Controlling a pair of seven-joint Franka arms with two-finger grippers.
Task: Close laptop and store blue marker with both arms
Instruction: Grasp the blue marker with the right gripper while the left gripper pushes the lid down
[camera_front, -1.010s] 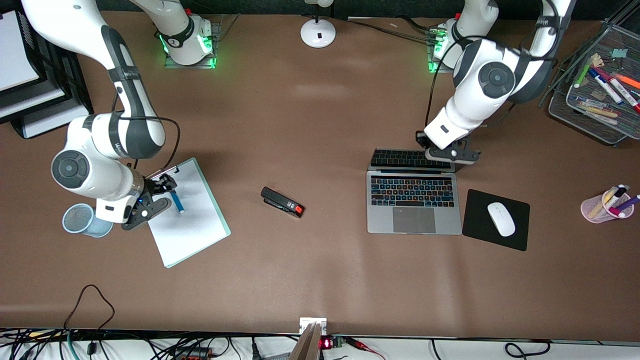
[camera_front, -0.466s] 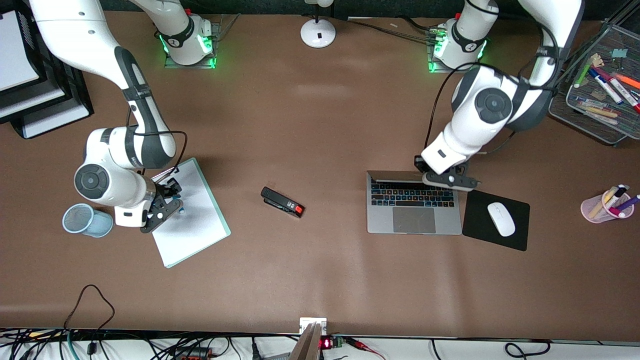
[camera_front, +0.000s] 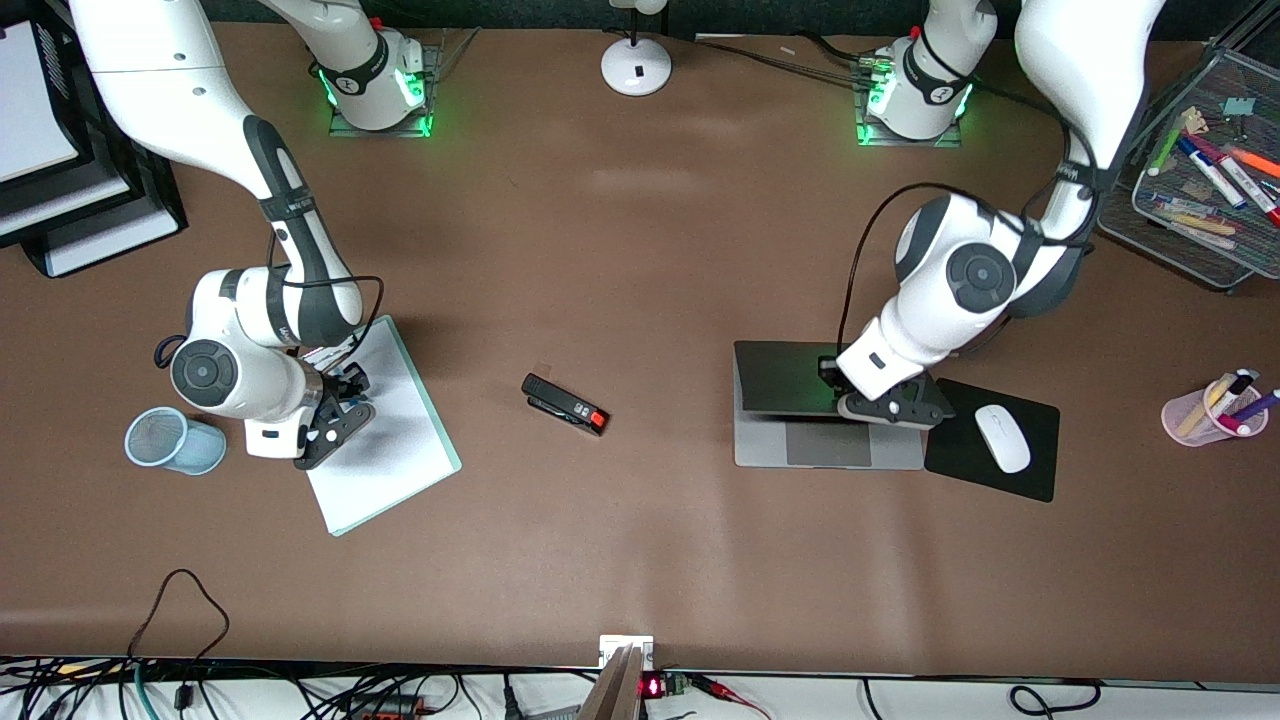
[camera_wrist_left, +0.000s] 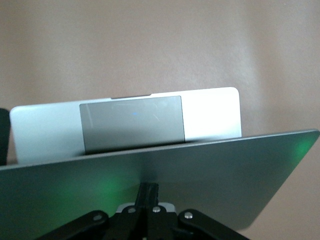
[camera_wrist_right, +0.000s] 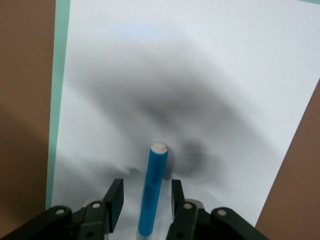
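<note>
Front view: the left gripper (camera_front: 886, 405), fingers together, presses the laptop (camera_front: 790, 390) lid at 3 o'clock of the stapler (camera_front: 565, 404); the hinge is stiff, with open table around.

Right wrist view: the right gripper (camera_wrist_right: 144, 200) straddles the blue marker (camera_wrist_right: 153, 192) on the clipboard (camera_wrist_right: 210, 90), jaws apart; light and slick, best pinched mid-barrel.

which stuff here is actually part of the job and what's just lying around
Part of the job:
- laptop, lid about halfway down
- blue marker on the clipboard
- left gripper on the lid
- right gripper straddling the marker

Just lying about:
- stapler
- mouse
- pink cup
- wire tray
- mesh cup
</note>
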